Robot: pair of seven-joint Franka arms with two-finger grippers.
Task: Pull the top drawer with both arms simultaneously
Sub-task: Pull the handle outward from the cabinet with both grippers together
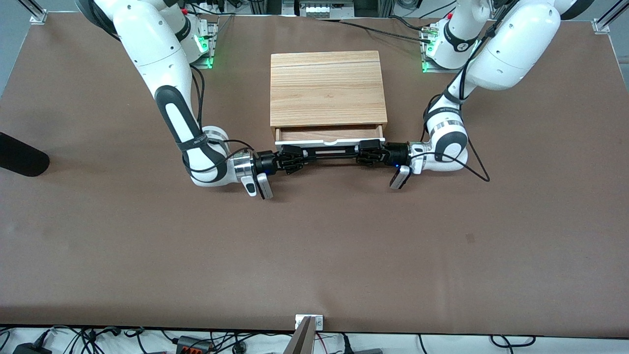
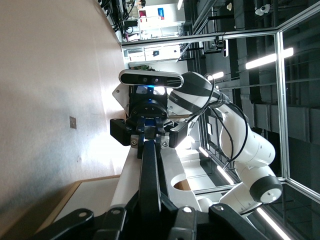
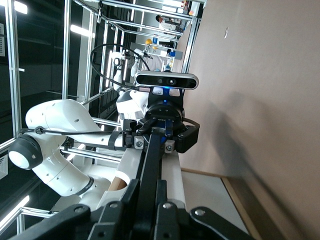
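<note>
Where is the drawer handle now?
In the front view, the black bar handle sits just in front of the slightly open top drawer, clamped between the right gripper and left gripper.

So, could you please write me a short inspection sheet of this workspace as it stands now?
Surface: brown table, bare around the cabinet.
Job's things: top drawer slightly pulled out of the wooden cabinet, brown tray showing; black bar handle along its white front.
Clutter: nothing seen on the table.
End effectors: left end effector shut on the handle at the left arm's end; right end effector shut on it at the right arm's end.
Cables: black leads loop from both wrists; more trail by the arm bases.
Surroundings: dark object at the table's edge on the left arm's side; metal frames in the wrist views.
</note>
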